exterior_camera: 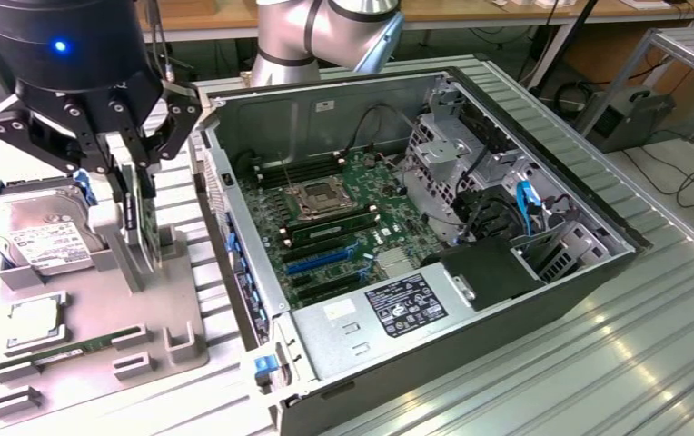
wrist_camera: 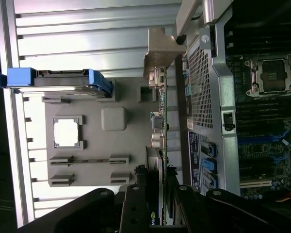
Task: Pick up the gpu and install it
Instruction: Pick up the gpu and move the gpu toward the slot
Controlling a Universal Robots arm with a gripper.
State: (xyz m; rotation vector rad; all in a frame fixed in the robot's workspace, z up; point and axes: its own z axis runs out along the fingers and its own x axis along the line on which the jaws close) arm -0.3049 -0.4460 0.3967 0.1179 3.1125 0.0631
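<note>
The gpu [exterior_camera: 141, 238] stands on edge in a slot of the grey holder tray [exterior_camera: 190, 313], left of the computer case in the exterior view. It is a thin dark card. In the wrist view I look along the gpu [wrist_camera: 161, 128] edge-on, with its silver end bracket [wrist_camera: 160, 48] at the far end. My gripper [exterior_camera: 133, 182] comes down from above with one finger on each side of the card's upper edge, pressed against it. In the wrist view my gripper [wrist_camera: 157, 194] clamps the card between the black fingers [wrist_camera: 139, 199]. The card's lower edge still sits at the holder.
The tray also holds a silver hard drive [exterior_camera: 32, 238] with blue rails, a CPU [exterior_camera: 34, 322] and a RAM stick [exterior_camera: 68, 352]. The open computer case [exterior_camera: 541, 282] lies at the exterior view's right, motherboard [exterior_camera: 335, 227] and blue expansion slots [exterior_camera: 322, 261] exposed. The case wall [wrist_camera: 203, 87] is close beside the card.
</note>
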